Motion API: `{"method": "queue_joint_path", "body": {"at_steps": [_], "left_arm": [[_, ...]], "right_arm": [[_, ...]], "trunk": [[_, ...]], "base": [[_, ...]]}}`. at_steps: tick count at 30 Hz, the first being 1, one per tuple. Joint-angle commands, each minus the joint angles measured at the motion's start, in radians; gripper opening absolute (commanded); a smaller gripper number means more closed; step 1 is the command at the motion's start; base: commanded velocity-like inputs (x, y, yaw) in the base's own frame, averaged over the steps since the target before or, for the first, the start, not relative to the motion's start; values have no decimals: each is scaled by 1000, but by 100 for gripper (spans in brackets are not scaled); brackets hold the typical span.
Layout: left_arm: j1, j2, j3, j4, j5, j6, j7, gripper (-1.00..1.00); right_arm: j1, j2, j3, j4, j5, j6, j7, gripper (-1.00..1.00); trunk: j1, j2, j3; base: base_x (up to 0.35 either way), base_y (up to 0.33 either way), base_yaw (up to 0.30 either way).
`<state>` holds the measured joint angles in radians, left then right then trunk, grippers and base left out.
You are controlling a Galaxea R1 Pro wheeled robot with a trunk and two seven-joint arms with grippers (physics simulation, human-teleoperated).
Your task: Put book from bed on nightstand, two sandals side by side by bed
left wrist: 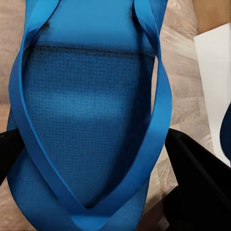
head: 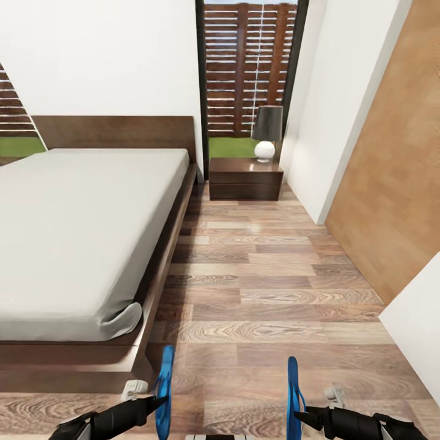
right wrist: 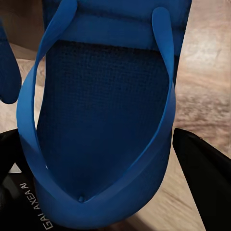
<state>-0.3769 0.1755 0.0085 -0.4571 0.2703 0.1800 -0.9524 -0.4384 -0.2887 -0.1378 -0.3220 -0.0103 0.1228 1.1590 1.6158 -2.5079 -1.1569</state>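
The bed (head: pixel 79 238) takes the left side of the room, its pale mattress bare as far as the head view reaches; the book cannot be seen on it from here. Along its right side runs the wood floor (head: pixel 275 287), and at the far end of that strip, just beside the head of the bed, stands a nightstand (head: pixel 246 178) with a lamp (head: pixel 267 133) near its back right corner.

At the near corner of the bed frame, the left gripper (head: pixel 153 404) is clamped on one sandal (head: pixel 164 391) and the right gripper (head: pixel 300 415) on the other sandal (head: pixel 294 397). Both sandals are held on edge above the floor, well apart from each other.

The risk, as I judge it, lies in the release: a sandal let go while on edge could tip or land crooked. With this wide gap they would not end side by side unless brought closer and laid flat first.
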Motion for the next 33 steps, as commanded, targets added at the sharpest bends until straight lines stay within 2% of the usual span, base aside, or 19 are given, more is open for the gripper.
{"method": "queue_joint_path", "body": {"at_steps": [1, 3, 7, 16, 33], "left_arm": [[0, -1, -12, 0, 6, 7, -3, -100], [0, -2, -28, 0, 6, 3, -3, -100], [0, -2, -38, 0, 6, 0, -3, -100], [0, -2, -39, 0, 6, 0, -3, -100], [0, -2, -39, 0, 6, 0, -3, -100]], "right_arm": [[0, 0, -4, 0, -1, 11, 5, -100], [0, 0, -4, 0, -1, 11, 4, -100], [1, 0, -4, 0, -1, 11, 5, -100], [0, 0, -3, 0, -1, 11, 5, -100], [0, 0, -3, 0, -1, 11, 5, -100]], "trunk": [[-1, 0, 3], [-2, 0, 11], [-3, 1, 27], [-7, 3, 65], [-15, 7, 131]], "base": [[0, 0, 0], [0, 0, 0], [0, 0, -56], [0, 0, -208], [0, 0, -10]]}}
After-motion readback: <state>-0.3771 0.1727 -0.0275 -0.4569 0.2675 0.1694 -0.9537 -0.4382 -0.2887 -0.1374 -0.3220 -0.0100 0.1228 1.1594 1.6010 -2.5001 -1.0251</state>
